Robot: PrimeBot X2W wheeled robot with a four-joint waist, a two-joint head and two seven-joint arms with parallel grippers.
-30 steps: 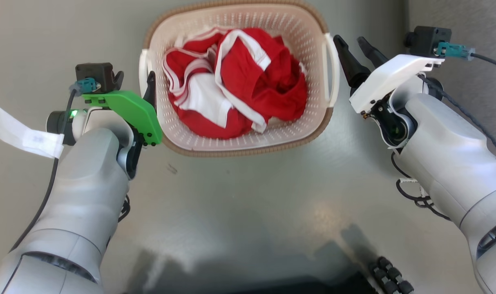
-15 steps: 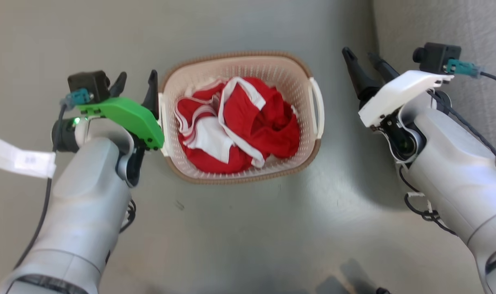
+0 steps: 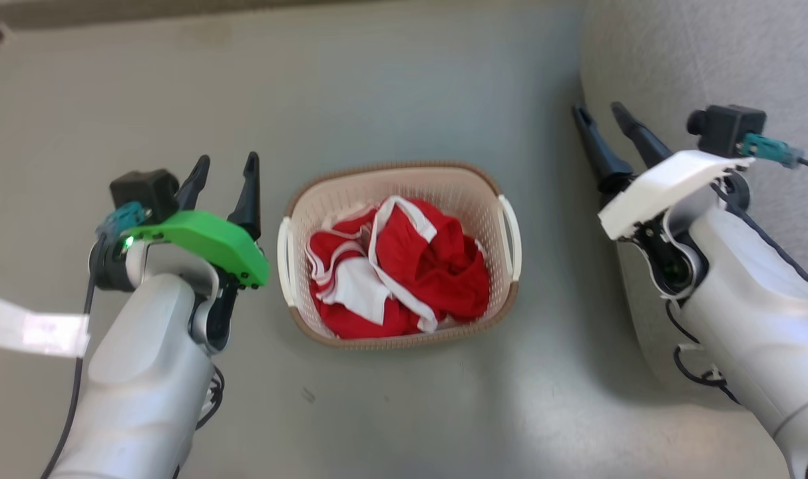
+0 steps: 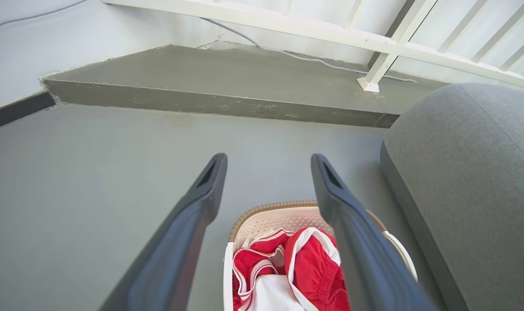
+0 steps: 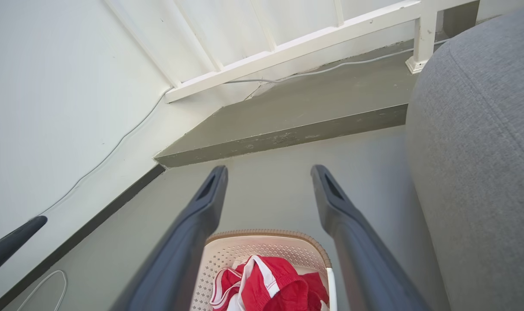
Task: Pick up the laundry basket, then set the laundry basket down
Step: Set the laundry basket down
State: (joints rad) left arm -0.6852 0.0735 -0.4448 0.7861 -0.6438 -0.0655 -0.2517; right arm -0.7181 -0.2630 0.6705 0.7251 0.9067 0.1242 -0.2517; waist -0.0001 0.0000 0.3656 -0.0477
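- Head view, largest surface first: saw a smooth grey floor (image 3: 404,80), matte with a faint sheen, carrying everything else.
- Noted a grey sofa (image 3: 710,53) on the robot's right, coarse-woven and rounded at the corner, near the basket but apart from it.
- Made out in the left wrist view a low concrete-looking step (image 4: 201,73) beyond the floor, hard-edged and slightly chipped, with a white railing (image 4: 288,26) behind.
- Found the laundry basket (image 3: 397,165) upright on the floor between the two arms, touched by neither: rounded-rectangular, cream perforated plastic walls, brown woven-look rim.
- Judged that spot sensible, open floor on every side and one short end facing each arm; could not tell from this alone whether the lift lay ahead or was already done.
- Saw red garments with white trim (image 3: 437,266) heaped inside, soft and crumpled, lying below the rim, so probably low, centred and unlikely to spill.
- Placed the left gripper (image 3: 227,158), under a green cover, up and just to the left of the basket, long dark tapered fingers spread apart, nothing between them.
- Placed the right gripper (image 3: 598,108), under a white cover, well apart from the basket and close to the sofa, fingers likewise parted and empty.
- Picked out two slim white handles, the left handle (image 3: 283,259) and the right handle (image 3: 512,233), curved loops on the short ends, probably the reason for one arm on each side.
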